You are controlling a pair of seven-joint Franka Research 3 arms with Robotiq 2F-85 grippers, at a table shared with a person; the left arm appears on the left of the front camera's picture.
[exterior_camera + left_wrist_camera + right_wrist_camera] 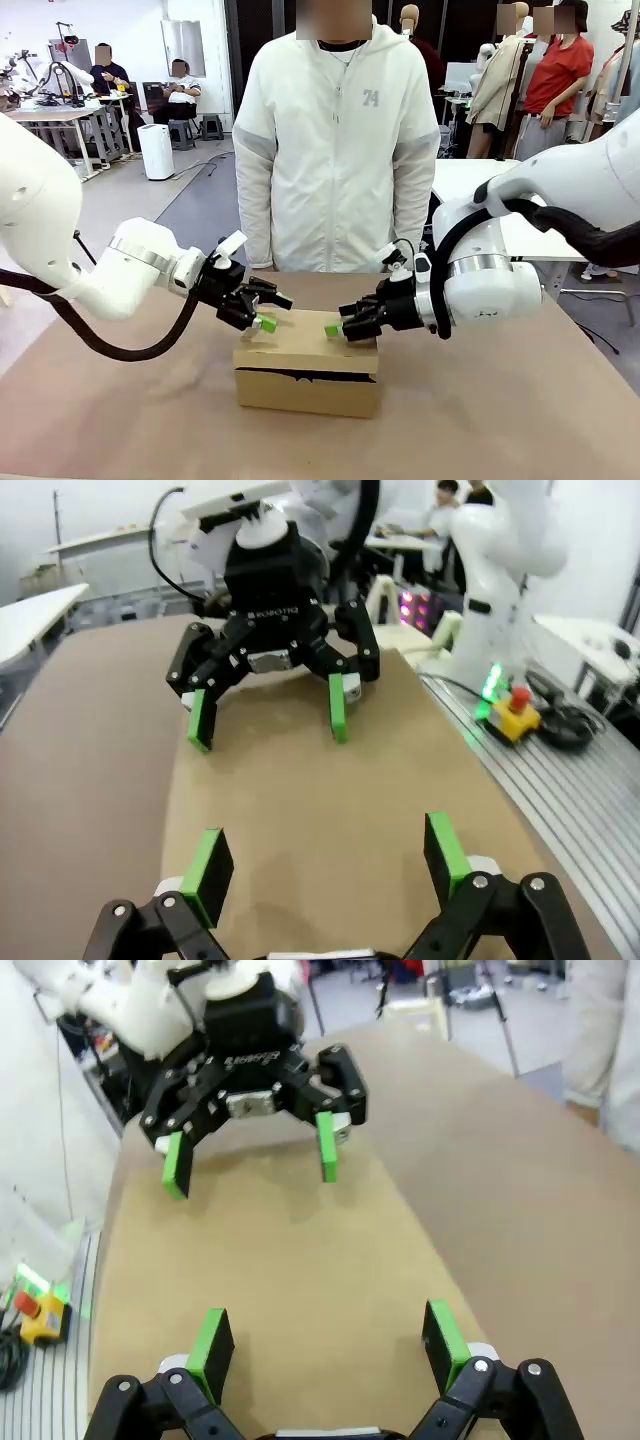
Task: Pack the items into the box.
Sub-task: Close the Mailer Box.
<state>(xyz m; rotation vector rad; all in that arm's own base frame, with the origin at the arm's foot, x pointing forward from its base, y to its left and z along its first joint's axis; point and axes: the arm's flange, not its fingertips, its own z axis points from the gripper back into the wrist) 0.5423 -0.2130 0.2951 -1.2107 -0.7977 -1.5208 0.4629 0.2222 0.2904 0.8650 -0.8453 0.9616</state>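
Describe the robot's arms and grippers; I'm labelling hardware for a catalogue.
Two glossy white rounded arms with silver wrist rings and black looping cables. Each ends in a black gripper, the left gripper and the right gripper, with bright green pads on two-finger jaws and white Robotiq lettering.

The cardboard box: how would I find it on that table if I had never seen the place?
Start at the brown table between the two white arms and the person in the white jacket. In its middle sits the cardboard box, closed and plain tan. It is the lone item there, with the left hand and the right hand open above its lid.
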